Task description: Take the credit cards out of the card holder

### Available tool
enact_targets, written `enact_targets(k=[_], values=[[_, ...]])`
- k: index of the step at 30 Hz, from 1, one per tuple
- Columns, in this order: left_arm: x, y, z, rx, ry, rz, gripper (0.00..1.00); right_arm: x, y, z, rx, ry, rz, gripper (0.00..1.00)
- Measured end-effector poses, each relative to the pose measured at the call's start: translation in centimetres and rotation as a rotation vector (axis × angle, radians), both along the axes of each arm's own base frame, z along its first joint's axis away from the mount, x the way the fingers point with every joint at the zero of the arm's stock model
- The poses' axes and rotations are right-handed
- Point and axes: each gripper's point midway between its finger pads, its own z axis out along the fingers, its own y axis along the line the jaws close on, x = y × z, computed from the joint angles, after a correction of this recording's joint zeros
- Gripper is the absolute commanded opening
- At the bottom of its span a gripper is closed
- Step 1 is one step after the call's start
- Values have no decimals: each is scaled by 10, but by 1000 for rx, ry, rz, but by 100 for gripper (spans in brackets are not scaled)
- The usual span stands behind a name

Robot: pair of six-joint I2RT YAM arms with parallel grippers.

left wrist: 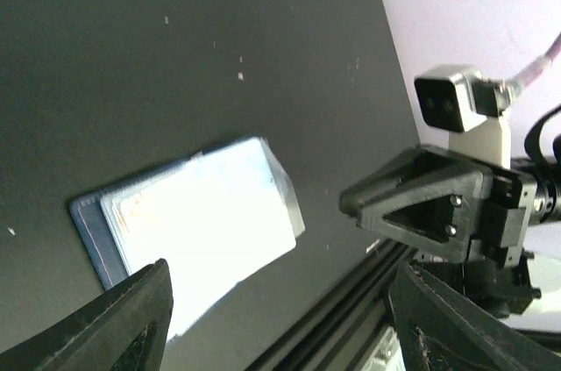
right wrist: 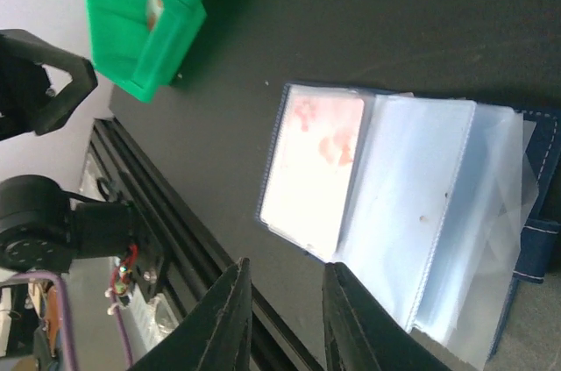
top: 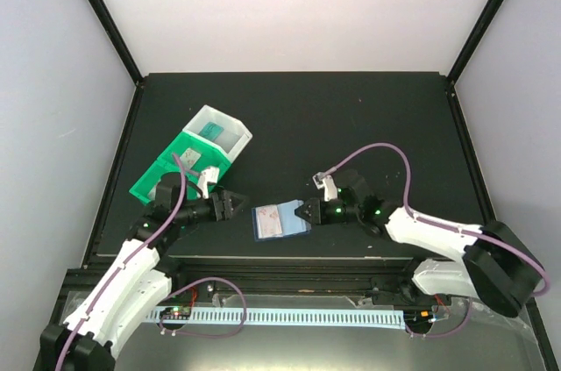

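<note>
The card holder (top: 279,220) lies open on the black table between my two grippers, its navy cover (right wrist: 543,213) under clear pale blue sleeves (right wrist: 421,213). A pale card with red marks (right wrist: 314,167) sits in the left-hand sleeve. My right gripper (top: 302,211) is at the holder's right edge; its jaws (right wrist: 287,266) stand narrowly apart with only table between them, one fingertip (right wrist: 337,279) over the holder's near edge. My left gripper (top: 237,204) hovers just left of the holder, wide open (left wrist: 282,270) and empty. In the left wrist view glare washes out the holder (left wrist: 202,213).
A green bin (top: 171,169) and a white bin (top: 219,130) stand behind my left arm; the green one also shows at the top left of the right wrist view (right wrist: 158,11). The table's front rail (top: 289,261) runs just below the holder.
</note>
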Motion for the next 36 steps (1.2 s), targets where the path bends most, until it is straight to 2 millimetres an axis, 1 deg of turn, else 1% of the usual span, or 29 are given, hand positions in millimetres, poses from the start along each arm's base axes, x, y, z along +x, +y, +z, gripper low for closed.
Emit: enact_targets(k=[4, 8, 11, 16, 20, 25, 28, 34, 36], values=[[-11, -10, -16, -1, 57, -40, 72, -1, 11, -18, -44, 33, 23, 22], [-13, -18, -23, 4, 86, -62, 72, -3, 27, -34, -81, 60, 57, 21], [-13, -19, -28, 0, 91, -58, 71, -4, 43, -44, -111, 76, 89, 20], [-16, -19, -41, -3, 112, -49, 69, -6, 61, -59, -148, 85, 124, 19], [-18, -18, -50, -5, 136, -41, 68, -6, 61, -74, -191, 84, 122, 17], [-20, -16, -60, 0, 156, -28, 67, 1, 55, -83, -237, 54, 99, 16], [-20, -15, -62, 0, 156, -22, 66, 2, 54, -88, -252, 50, 97, 15], [-18, -16, -61, -7, 151, -14, 66, 4, 56, -90, -247, 41, 98, 5], [-18, -15, -63, -9, 154, -9, 66, 3, 57, -91, -236, 45, 95, 3]])
